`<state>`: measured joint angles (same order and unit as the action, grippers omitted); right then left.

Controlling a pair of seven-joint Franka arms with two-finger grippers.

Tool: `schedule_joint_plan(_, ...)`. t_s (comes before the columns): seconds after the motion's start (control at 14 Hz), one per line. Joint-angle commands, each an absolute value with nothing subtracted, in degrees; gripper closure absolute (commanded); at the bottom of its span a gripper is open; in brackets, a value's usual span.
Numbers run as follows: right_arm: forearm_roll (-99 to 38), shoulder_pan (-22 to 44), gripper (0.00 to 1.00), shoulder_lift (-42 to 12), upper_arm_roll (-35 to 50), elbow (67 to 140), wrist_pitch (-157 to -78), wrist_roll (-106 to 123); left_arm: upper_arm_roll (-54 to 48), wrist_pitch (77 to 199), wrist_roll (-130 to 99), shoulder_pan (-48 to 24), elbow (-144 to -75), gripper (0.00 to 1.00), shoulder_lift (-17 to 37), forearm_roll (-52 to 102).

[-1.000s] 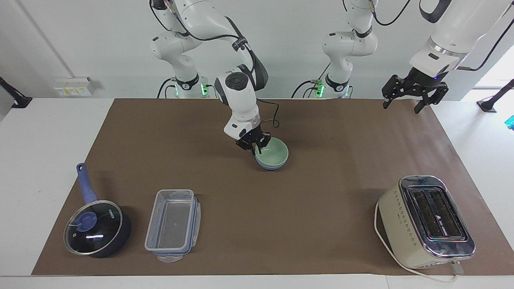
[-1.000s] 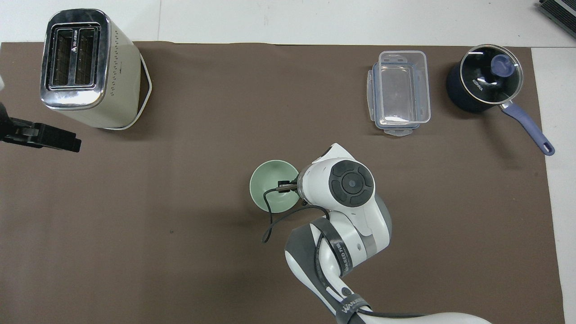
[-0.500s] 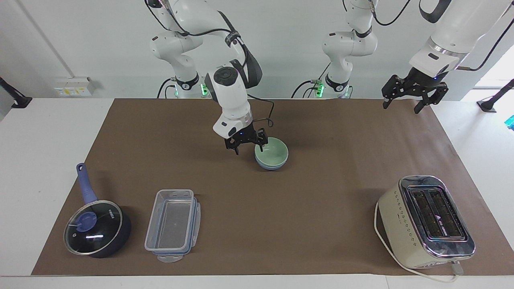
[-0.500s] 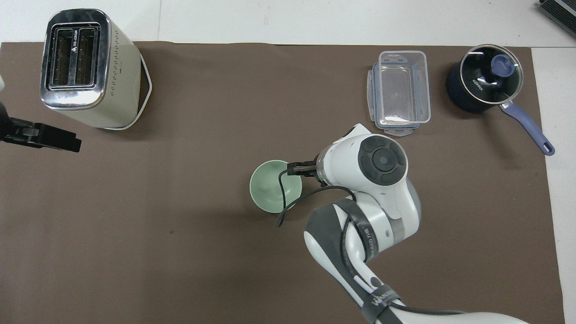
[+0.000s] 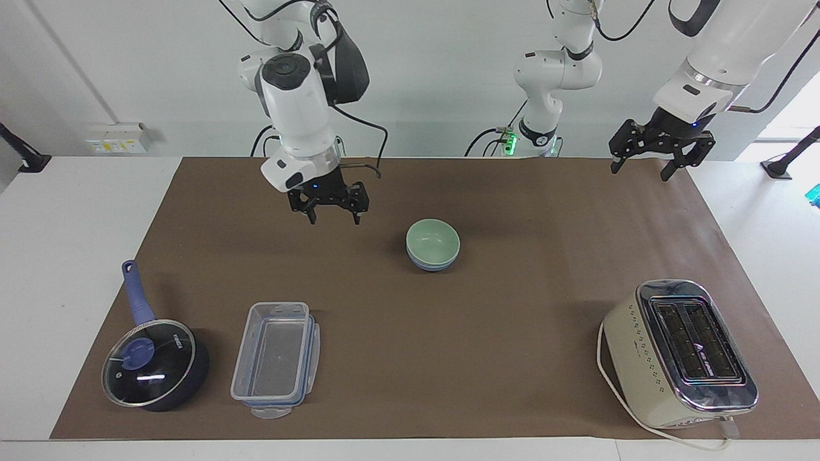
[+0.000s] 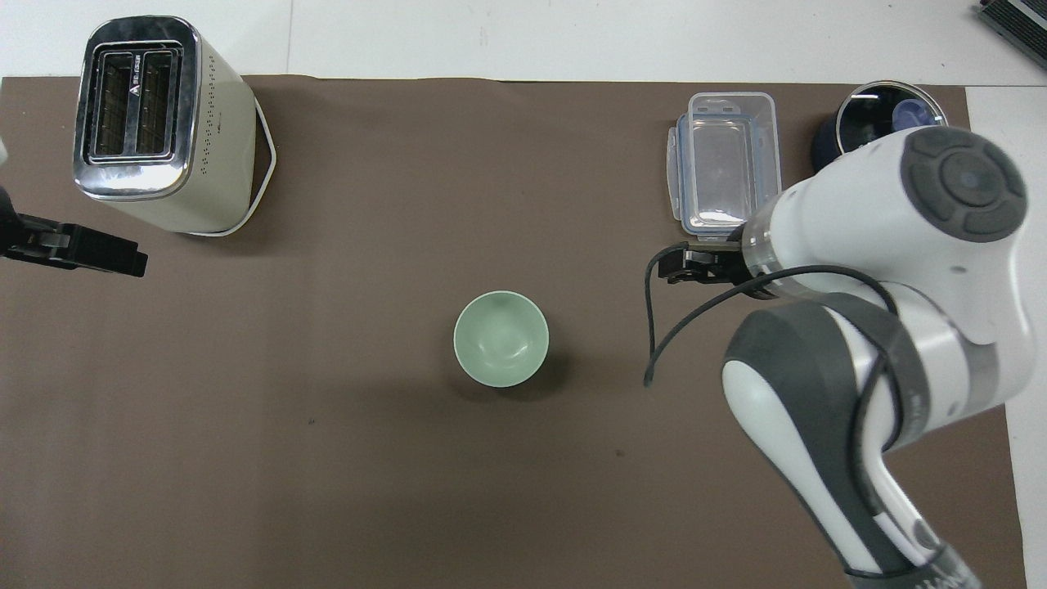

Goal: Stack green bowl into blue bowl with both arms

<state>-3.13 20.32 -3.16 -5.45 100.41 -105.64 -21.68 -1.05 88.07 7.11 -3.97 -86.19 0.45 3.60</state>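
The green bowl [image 5: 433, 241] sits nested in the blue bowl [image 5: 433, 263] near the middle of the tabletop [image 5: 512, 211], touched by neither arm. The right tool [image 5: 334, 214] hangs released and empty over bare mat, toward the right arm's end from the bowls. The left tool [image 5: 642, 165] waits released and empty, raised over the mat's edge at the left arm's end.
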Motion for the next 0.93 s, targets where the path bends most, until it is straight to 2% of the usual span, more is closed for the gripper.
schedule_joint_plan(0.0, -2.55, 15.92, 0.0, -0.18, -4.92, 100.37, -101.35, -19.78, -1.49, 87.54, 7.38, -3.6, -86.13, 0.0, -0.09, 2.81)
schedule_joint_plan(0.43, -2.37, 6.43, 0.0, 2.28, -5.1, 100.37, -97.03, -11.18, -1.49, 87.54, 7.47, -3.6, -86.13, 0.0, -0.09, 2.81)
schedule_joint_plan(0.64, -2.29, 4.84, 0.0, 3.34, -5.19, 99.67, -96.68, -9.23, -1.49, 87.63, 7.47, -3.6, -86.39, 0.0, -0.09, 2.81)
schedule_joint_plan(0.86, -0.1, 4.83, 0.0, 2.99, -4.75, 92.84, -91.52, -8.44, -1.49, 87.63, 7.47, -3.6, -86.48, 0.0, -0.18, 2.81)
